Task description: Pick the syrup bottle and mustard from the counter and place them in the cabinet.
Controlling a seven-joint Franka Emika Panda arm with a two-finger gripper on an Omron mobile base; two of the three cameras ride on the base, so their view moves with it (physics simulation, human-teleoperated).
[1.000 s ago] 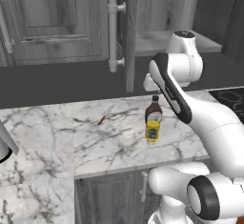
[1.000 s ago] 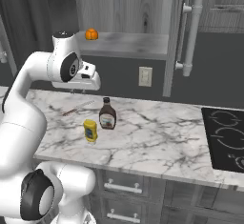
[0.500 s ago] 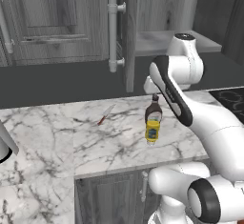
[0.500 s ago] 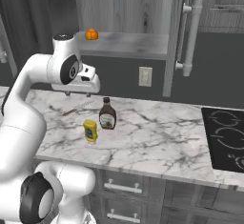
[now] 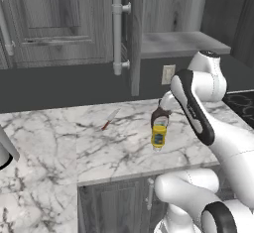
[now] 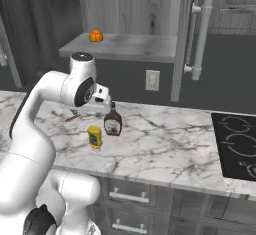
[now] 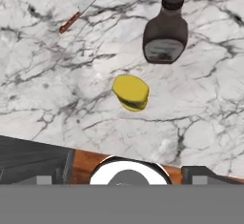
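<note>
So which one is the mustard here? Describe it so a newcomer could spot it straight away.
On the white marble counter, below the open cabinet, two small bottles stand close together near the front edge. The mustard is the slim yellow one with a small bluish label; its neighbour, the syrup bottle, is dark brown.

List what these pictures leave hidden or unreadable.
- Syrup bottle: in the left base view, partly hidden behind the mustard and the arm.
- Mustard label: too small to read in the right base view.
- Gripper: fingertips not clear in the hand view.
- Cabinet interior: upper part cut off.
</note>
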